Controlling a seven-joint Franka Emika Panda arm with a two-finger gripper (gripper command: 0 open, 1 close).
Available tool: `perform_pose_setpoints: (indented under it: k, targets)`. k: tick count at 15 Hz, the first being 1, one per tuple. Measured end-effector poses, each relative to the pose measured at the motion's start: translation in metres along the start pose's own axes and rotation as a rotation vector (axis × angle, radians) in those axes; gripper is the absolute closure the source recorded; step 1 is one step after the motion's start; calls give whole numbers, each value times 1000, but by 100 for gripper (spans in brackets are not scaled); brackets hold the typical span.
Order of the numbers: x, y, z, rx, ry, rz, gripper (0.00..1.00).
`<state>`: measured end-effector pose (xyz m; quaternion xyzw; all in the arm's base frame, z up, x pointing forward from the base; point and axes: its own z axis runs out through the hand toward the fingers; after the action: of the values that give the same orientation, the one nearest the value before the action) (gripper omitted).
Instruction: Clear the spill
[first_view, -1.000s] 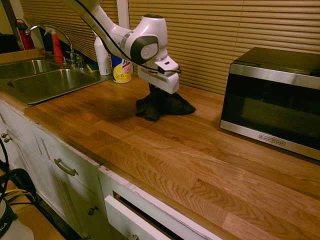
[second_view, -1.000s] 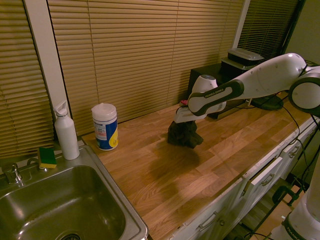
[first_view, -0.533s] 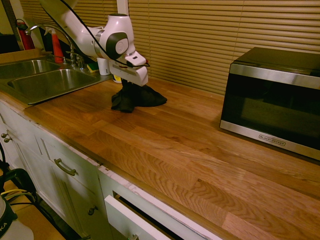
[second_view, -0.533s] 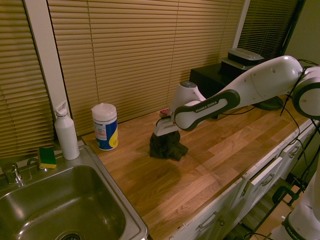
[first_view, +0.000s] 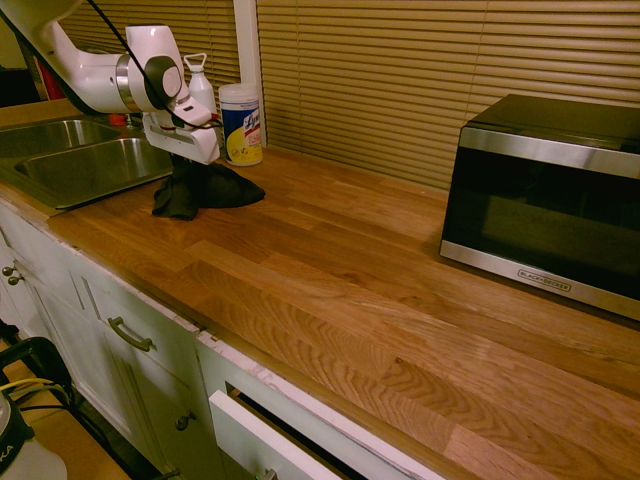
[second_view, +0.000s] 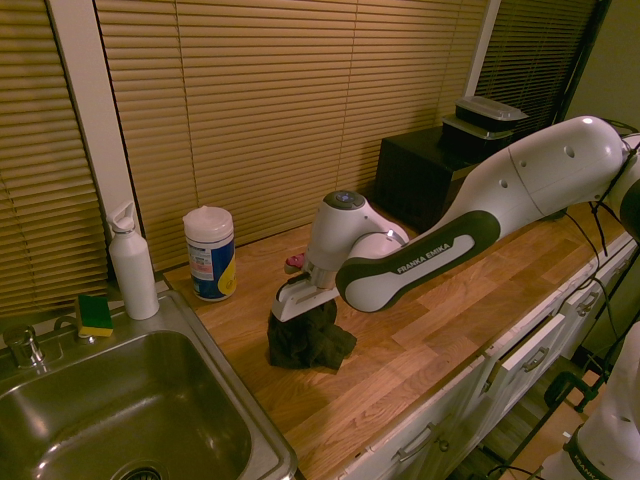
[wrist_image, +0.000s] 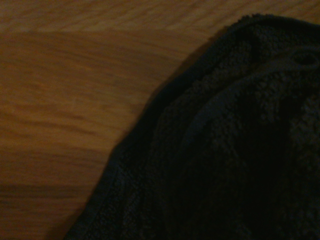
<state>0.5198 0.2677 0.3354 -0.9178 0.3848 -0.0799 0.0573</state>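
Here's the gripper (first_view: 183, 160), shut on the dark cloth (first_view: 203, 190) resting near the counter's (first_view: 370, 290) sink end! The second exterior view adds a sponge (second_view: 95, 316); the first shows the microwave's (first_view: 550, 200) front. The spill? Can't make it out.

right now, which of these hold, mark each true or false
1. The gripper is at the dark rumpled cloth. True.
2. The white pump-top bottle lies on its side. False: it stands upright.
3. The green and yellow sponge is inside the sink basin. False: it sits on the rim behind it.
4. The dark cloth touches the wooden countertop. True.
5. The black and silver microwave stands between cloth and sink. False: the cloth is between them.
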Motion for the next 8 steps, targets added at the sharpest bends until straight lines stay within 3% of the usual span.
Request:
perform_pose_setpoints:
  k: [8]
  targets:
    - [0, 0, -12, -4, 3, 1, 0]
